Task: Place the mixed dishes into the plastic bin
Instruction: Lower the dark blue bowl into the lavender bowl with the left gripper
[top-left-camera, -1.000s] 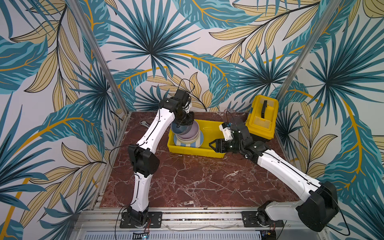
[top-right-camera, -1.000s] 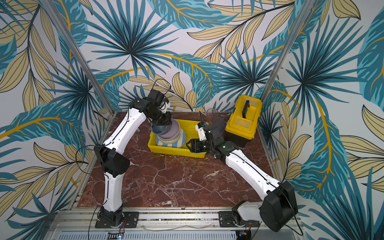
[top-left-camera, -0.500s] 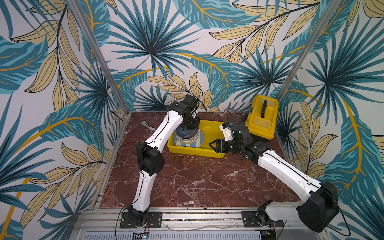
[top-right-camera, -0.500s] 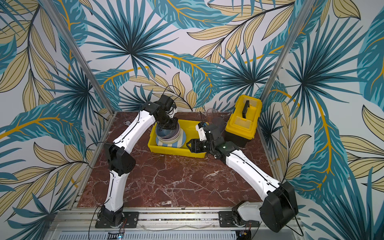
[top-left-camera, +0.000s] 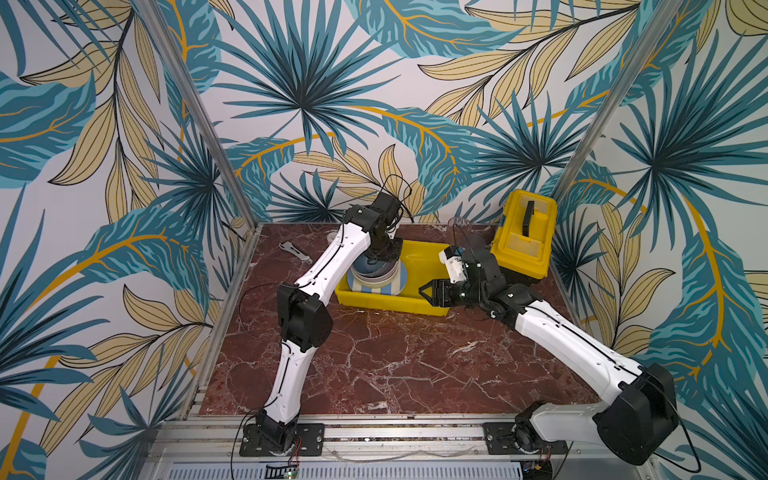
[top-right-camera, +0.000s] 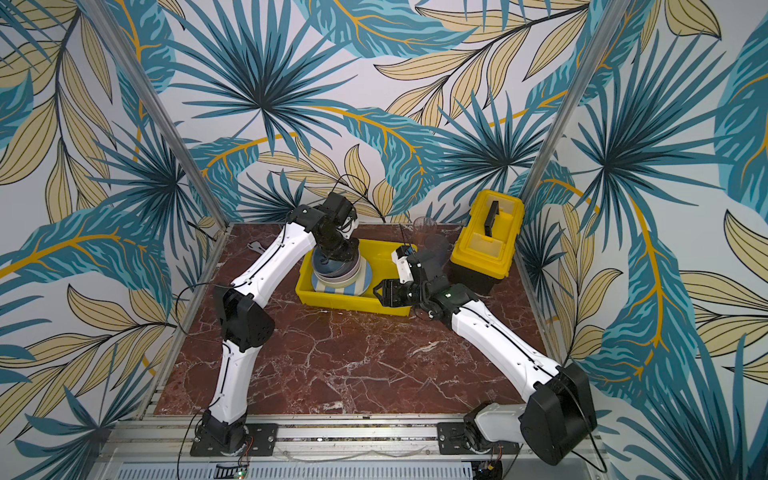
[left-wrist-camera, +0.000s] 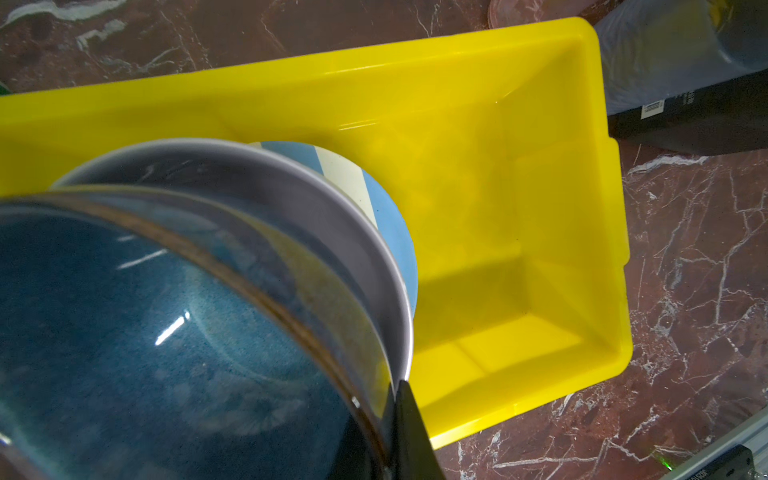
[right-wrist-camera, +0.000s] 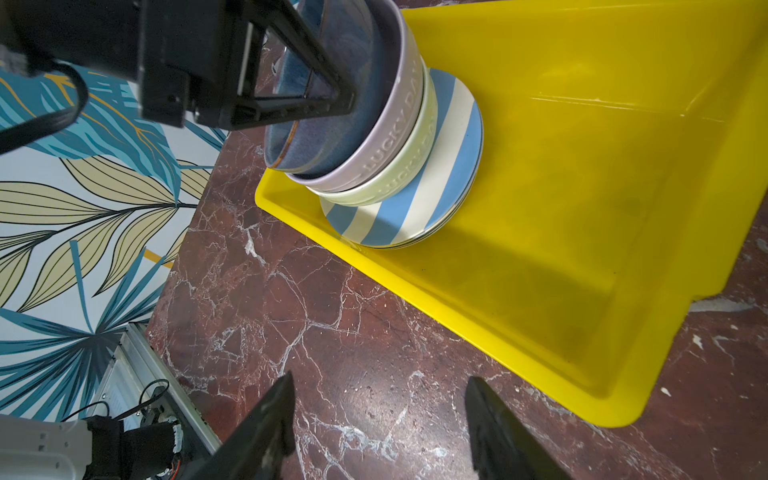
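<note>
The yellow plastic bin (top-left-camera: 390, 305) (top-right-camera: 349, 303) stands at the back of the table. In its left half a blue-and-cream striped plate (right-wrist-camera: 415, 208) carries a pale green bowl (right-wrist-camera: 407, 174) and a lilac bowl (right-wrist-camera: 386, 137). A dark blue bowl (left-wrist-camera: 145, 332) (right-wrist-camera: 332, 137) sits tilted in the lilac one. My left gripper (top-left-camera: 384, 249) (left-wrist-camera: 395, 390) is shut on its rim. My right gripper (top-left-camera: 424, 289) (right-wrist-camera: 380, 386) hangs open over bare table just outside the bin's front wall. A clear tumbler (top-right-camera: 424, 232) stands behind the bin.
A yellow toolbox (top-left-camera: 523, 237) with a black handle stands right of the bin, close to my right wrist. A metal wrench (top-left-camera: 293, 250) lies near the back left corner. The bin's right half (left-wrist-camera: 519, 208) holds nothing. Patterned walls close in three sides.
My left arm swung to the right and brought the blue bowl down into the lilac bowl on the stack. The right arm has not moved.
</note>
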